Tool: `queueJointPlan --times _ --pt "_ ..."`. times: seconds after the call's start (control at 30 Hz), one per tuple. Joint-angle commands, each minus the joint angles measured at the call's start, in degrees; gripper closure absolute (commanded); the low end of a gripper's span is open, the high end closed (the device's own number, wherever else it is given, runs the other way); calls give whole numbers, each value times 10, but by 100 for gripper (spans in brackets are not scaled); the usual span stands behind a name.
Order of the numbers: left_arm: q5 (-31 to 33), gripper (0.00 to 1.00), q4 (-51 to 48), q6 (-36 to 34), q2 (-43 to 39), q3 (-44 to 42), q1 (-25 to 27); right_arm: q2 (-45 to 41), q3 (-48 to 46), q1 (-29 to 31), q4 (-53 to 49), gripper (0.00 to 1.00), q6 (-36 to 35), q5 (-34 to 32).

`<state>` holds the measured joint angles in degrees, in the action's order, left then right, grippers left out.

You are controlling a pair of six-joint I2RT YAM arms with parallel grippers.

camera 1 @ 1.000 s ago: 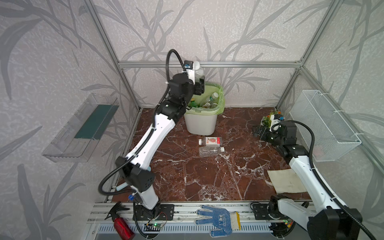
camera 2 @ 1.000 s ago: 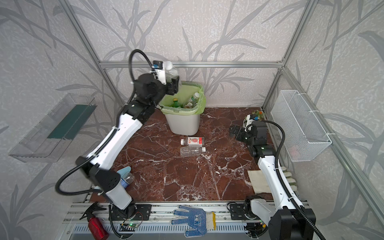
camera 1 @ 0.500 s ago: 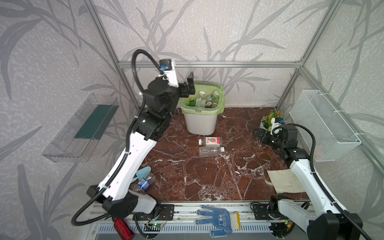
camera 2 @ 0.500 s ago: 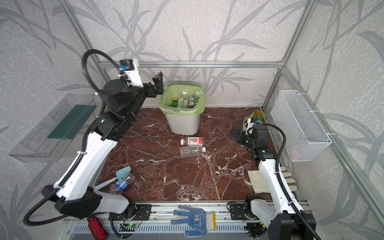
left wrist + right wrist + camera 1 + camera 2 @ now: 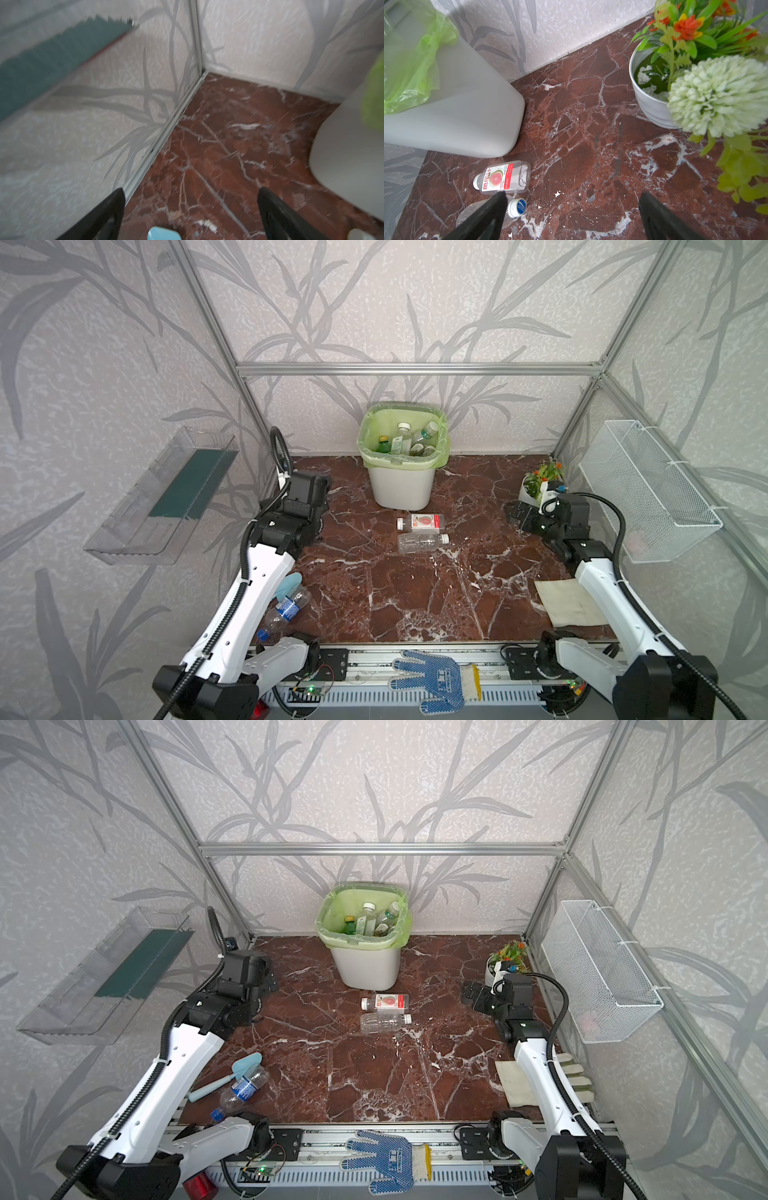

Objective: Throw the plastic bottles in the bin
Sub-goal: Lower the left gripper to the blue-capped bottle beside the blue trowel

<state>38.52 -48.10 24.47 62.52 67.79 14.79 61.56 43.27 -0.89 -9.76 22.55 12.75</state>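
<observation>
The bin (image 5: 401,485) (image 5: 365,969), white with a light green bag, stands at the back wall and holds several plastic bottles (image 5: 409,441). In front of it two bottles lie on the floor: a red-labelled one (image 5: 420,521) (image 5: 502,177) and a clear one (image 5: 419,542) (image 5: 384,1022). A blue-labelled bottle (image 5: 243,1088) lies at the front left beside my left arm. My left gripper (image 5: 190,193) is open and empty, well above the floor at the back left, left of the bin (image 5: 349,155). My right gripper (image 5: 572,197) (image 5: 517,514) is open and empty, right of the two bottles.
A potted plant (image 5: 540,485) (image 5: 652,99) stands just behind my right gripper. A wire basket (image 5: 648,493) hangs on the right wall, a clear tray (image 5: 162,497) on the left. A light blue brush (image 5: 232,1077), a cloth (image 5: 569,601) and a blue glove (image 5: 432,680) lie near the front.
My left arm has come back from above the bin and partway down at the back left, its jaws open. The bottle it carried is gone from it. The right arm barely moved.
</observation>
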Motion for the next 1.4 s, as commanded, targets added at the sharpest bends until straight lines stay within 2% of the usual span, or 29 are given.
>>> queueJointPlan --times 0.0,0.13,0.23,0.3,0.5,0.67,0.97,1.37 --pt "27 1 -116 101 -3 -24 -6 15 -8 -4 34 1 11 13" --pt "4 1 -144 214 14 -53 -8 30 -5 -4 40 1 27 36" --pt "-16 1 -134 296 -11 -90 -7 39 6 0 41 1 13 75" --pt "-37 1 -126 362 -49 -124 -8 41 15 7 20 1 -5 63" --pt "-22 1 -175 615 -182 -197 -8 35 10 7 11 1 -11 41" --pt "-30 1 -204 768 -231 -247 -8 51 19 7 8 1 -13 47" --pt "-35 1 -257 887 -235 -291 -8 60 24 7 -6 1 -26 39" --pt "-49 1 -270 967 -237 -326 -8 90 41 7 -16 1 -27 38"
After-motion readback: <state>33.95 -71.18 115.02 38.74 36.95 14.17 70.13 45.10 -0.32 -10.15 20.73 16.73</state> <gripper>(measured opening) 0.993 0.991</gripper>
